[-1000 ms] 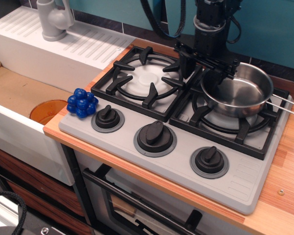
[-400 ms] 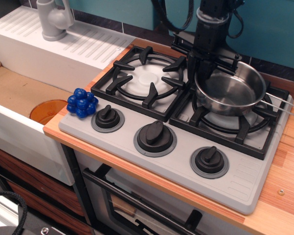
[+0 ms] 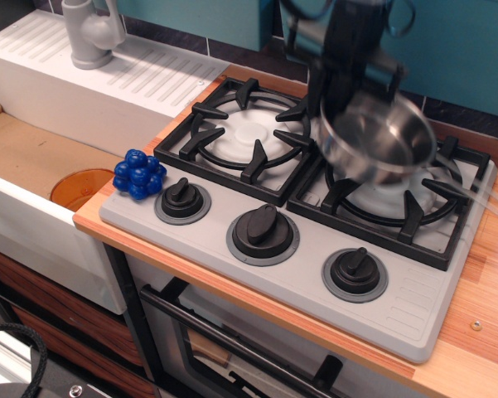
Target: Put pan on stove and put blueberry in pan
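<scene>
One pan [image 3: 379, 148], motion-blurred and tilted, hangs above the right burner of the stove [image 3: 311, 249] toward the desk's [image 3: 472, 348] far right corner. From my remote seat, the end effector [image 3: 341, 93] appears clamped on the pan's far rim, though blur hides its fingers and I cannot tell how wide they stand. At the stove's left edge, near the left knob [image 3: 182, 199], sits the blueberry [image 3: 138, 173].
</scene>
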Robot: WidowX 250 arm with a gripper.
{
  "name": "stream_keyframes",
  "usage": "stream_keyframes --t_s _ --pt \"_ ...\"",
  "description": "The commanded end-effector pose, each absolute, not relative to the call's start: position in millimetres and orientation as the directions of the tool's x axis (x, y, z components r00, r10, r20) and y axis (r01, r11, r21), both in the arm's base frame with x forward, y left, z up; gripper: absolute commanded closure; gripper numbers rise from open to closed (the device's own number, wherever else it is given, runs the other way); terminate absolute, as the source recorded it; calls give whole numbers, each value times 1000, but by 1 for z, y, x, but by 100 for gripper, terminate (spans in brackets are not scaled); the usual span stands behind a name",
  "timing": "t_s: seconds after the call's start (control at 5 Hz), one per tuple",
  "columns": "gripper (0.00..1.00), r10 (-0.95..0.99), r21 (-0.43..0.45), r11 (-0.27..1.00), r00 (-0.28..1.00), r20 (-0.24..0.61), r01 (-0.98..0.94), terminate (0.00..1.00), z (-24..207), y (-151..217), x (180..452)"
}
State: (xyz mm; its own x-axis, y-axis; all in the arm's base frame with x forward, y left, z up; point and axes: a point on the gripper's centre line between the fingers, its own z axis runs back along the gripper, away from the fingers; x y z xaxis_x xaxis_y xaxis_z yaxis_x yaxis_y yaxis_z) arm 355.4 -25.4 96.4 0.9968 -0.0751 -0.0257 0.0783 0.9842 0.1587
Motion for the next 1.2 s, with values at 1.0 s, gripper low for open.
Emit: stream_keyframes --t_s 1.0 --pt "100 -241 163 959 970 23 234 0 148 111 381"
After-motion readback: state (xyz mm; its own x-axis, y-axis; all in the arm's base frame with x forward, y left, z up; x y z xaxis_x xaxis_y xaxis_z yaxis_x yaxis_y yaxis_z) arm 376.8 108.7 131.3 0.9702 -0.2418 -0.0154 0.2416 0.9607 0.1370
